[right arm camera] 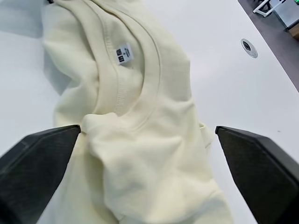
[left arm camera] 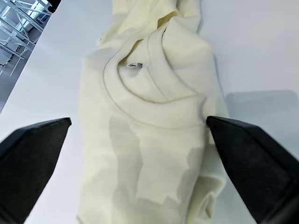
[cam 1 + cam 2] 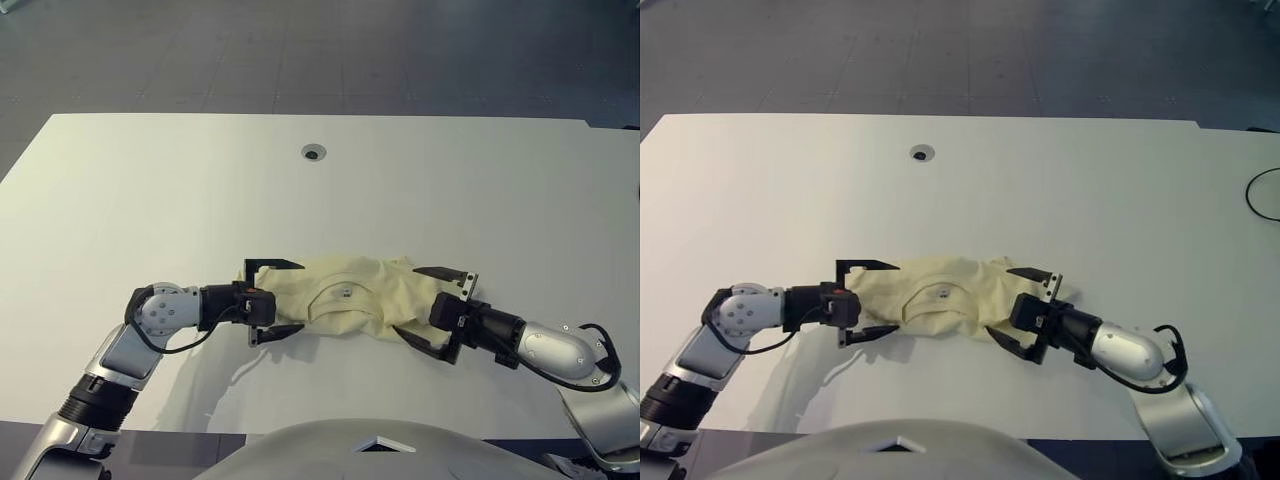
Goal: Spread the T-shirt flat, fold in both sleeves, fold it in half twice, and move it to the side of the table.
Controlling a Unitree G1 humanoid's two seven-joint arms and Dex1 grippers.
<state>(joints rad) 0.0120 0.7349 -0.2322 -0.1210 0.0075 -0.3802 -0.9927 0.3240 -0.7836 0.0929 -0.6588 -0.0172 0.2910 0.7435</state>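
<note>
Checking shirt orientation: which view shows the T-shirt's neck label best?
The right wrist view: the neck label lies face-up inside the neckline of the T-shirt, near and unobstructed. The left wrist view shows it small and curled; the eye views show a mere speck.

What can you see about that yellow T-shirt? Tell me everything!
The T-shirt is pale yellow, soft-looking cloth, crumpled into a heap, not flat. Its round collar faces up, a small label inside. It lies on the white table, with the open left gripper and right gripper straddling its ends.
</note>
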